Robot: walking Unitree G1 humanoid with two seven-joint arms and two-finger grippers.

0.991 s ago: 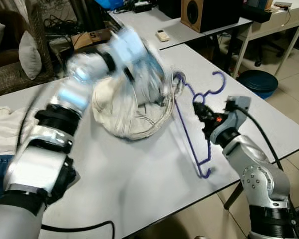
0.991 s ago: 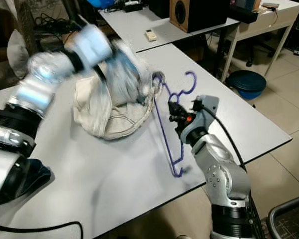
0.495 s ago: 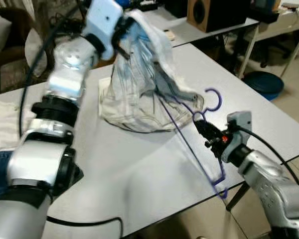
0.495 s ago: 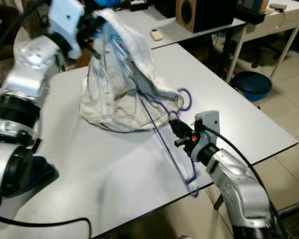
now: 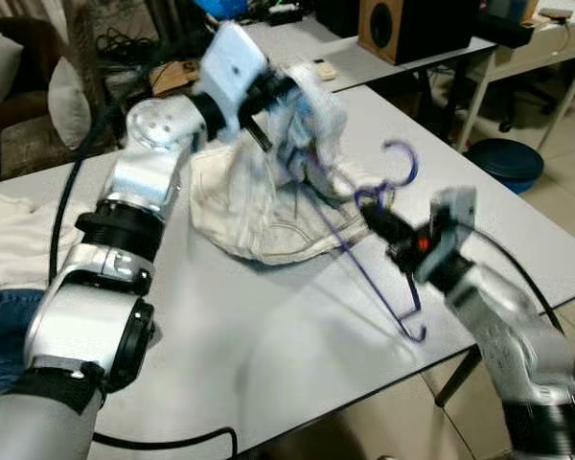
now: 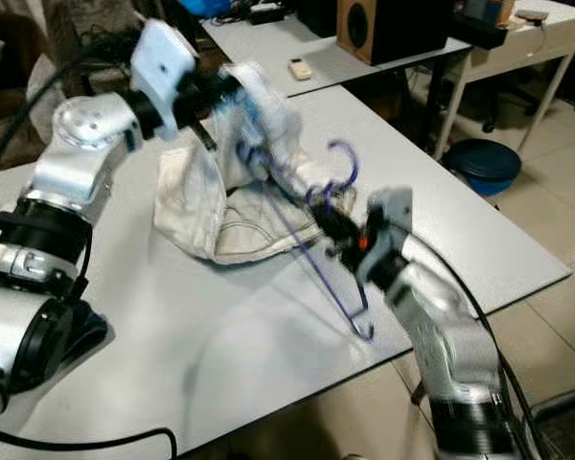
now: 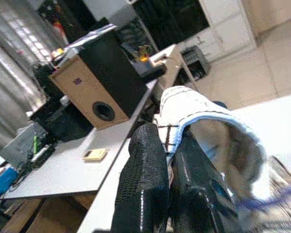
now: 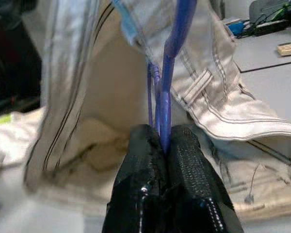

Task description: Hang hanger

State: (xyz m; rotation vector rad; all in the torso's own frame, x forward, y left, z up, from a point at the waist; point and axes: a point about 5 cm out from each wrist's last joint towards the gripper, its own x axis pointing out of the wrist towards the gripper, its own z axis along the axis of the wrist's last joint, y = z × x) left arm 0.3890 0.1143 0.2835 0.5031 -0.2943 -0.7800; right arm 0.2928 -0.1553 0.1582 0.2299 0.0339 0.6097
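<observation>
Purple hanger (image 5: 364, 251), cream dark-striped garment (image 5: 259, 206), grey table (image 5: 268, 355).

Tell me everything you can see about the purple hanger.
The purple hanger is a thin wire-like frame with a curled hook on top, blurred in the eye views. It is tilted, its lower corner hanging above the table's edge. The right gripper has its jaws shut on the neck below the hook. One arm runs into the pale garment, which the left gripper pinches.

White table (image 5: 268, 335) bearing crumpled cream garment (image 5: 259, 216), partly lifted; black cable (image 5: 163, 443) lying at near edge. Second table (image 5: 355, 67) behind carrying speaker (image 5: 412, 27), remote (image 5: 318, 69).
</observation>
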